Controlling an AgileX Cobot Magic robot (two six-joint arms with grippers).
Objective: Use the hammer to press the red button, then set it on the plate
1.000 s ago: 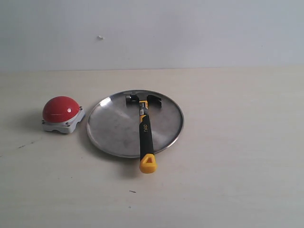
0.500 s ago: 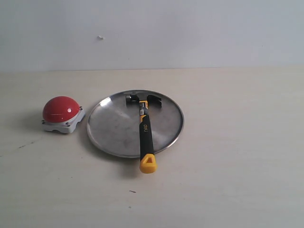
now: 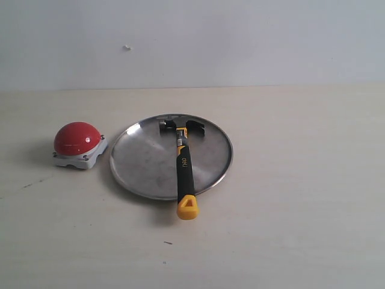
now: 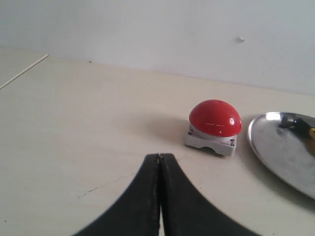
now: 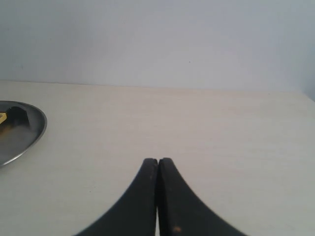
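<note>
The hammer [image 3: 183, 161] lies across the silver plate [image 3: 144, 162], dark head at the plate's far side, yellow end [image 3: 187, 207] hanging over the near rim onto the table. The red button [image 3: 77, 138] sits on its grey base just left of the plate. Neither arm shows in the exterior view. In the left wrist view my left gripper [image 4: 159, 156] is shut and empty, short of the red button [image 4: 215, 118], with the plate [image 4: 275, 147] beside it. My right gripper [image 5: 157, 160] is shut and empty over bare table, the plate's rim [image 5: 38, 129] off to one side.
A pale wooden table [image 3: 301, 198] meets a plain white wall [image 3: 240, 42] behind. A thin pale line [image 4: 24, 73] runs along the table in the left wrist view.
</note>
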